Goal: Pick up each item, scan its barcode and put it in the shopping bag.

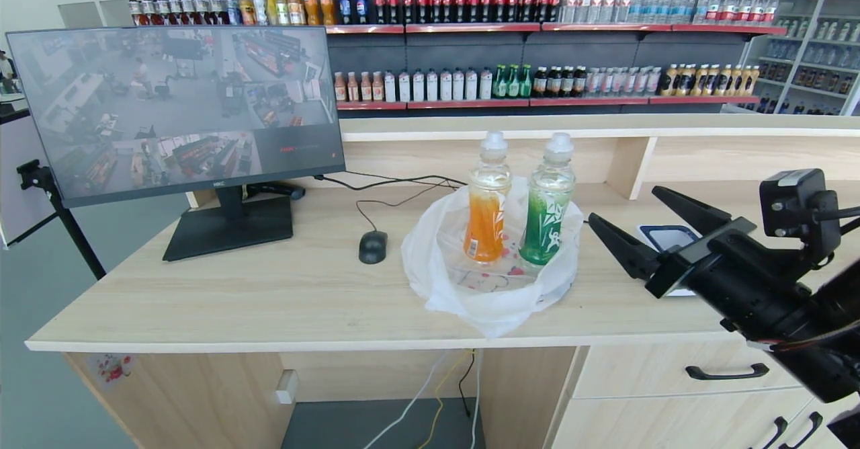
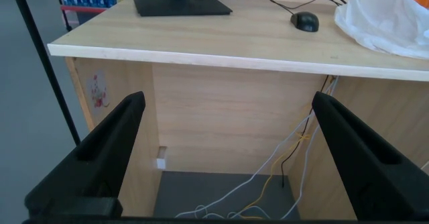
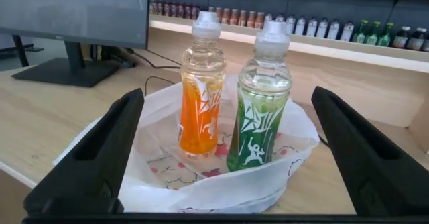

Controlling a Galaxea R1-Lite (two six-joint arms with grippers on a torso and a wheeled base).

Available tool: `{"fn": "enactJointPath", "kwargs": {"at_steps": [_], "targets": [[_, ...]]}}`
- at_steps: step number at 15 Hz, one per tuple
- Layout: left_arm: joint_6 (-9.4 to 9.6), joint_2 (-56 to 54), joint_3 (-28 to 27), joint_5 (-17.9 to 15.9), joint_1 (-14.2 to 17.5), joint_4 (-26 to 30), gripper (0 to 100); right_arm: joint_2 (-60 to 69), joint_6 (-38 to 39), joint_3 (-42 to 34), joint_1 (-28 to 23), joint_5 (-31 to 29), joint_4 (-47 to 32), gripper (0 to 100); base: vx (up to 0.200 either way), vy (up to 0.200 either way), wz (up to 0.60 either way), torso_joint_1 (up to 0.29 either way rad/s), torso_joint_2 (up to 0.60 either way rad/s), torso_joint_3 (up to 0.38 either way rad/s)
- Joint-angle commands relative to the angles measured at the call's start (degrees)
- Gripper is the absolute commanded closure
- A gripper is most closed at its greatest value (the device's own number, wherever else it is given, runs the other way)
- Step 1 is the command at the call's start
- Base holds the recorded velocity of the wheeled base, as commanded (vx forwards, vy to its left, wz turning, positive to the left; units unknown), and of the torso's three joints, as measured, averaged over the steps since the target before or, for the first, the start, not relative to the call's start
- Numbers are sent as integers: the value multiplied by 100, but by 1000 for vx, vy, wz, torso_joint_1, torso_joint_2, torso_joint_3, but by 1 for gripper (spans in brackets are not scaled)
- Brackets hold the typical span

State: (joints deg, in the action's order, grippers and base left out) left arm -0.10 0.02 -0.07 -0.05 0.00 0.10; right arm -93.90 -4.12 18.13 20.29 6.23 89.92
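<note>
Bottles: the orange bottle (image 1: 486,214) and the green bottle (image 1: 547,210) stand upright, side by side, inside the white shopping bag (image 1: 430,261).
Bag: it lies open on the counter (image 1: 269,288), near the mouse (image 1: 373,246).
Done: judging by that, both items are bagged.
Left to do: probably nothing, so the task looks at or near its end. Whether the barcodes were scanned cannot be told.
Right gripper (image 1: 623,205): fingers spread wide and holding nothing, just beside the bag, pointing at the bottles.
Left gripper (image 2: 228,98): fingers wide apart and empty, low in front of the counter.
Scanner: the blue-rimmed pad (image 1: 668,237), partly hidden behind the right gripper, may be it.
</note>
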Motion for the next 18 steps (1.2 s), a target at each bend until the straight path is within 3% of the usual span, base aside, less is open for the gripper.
{"fn": "enactJointPath", "kwargs": {"at_steps": [1,4,10,18], "targets": [[1,-2,-1,-4,0,-1,0,39,-1,-11,11,1,8,0,0,0,0,0,0,0],[-8,-2,-1,-4,0,-1,0,39,-1,-20,11,1,8,0,-200,0,0,7,4,2],[1,-2,-1,-4,0,-1,0,-40,-1,-20,2,1,8,0,0,0,0,0,0,0],[-8,-2,-1,-4,9,-1,0,-93,-1,-64,-51,1,8,0,0,-200,0,1,4,4]]}}
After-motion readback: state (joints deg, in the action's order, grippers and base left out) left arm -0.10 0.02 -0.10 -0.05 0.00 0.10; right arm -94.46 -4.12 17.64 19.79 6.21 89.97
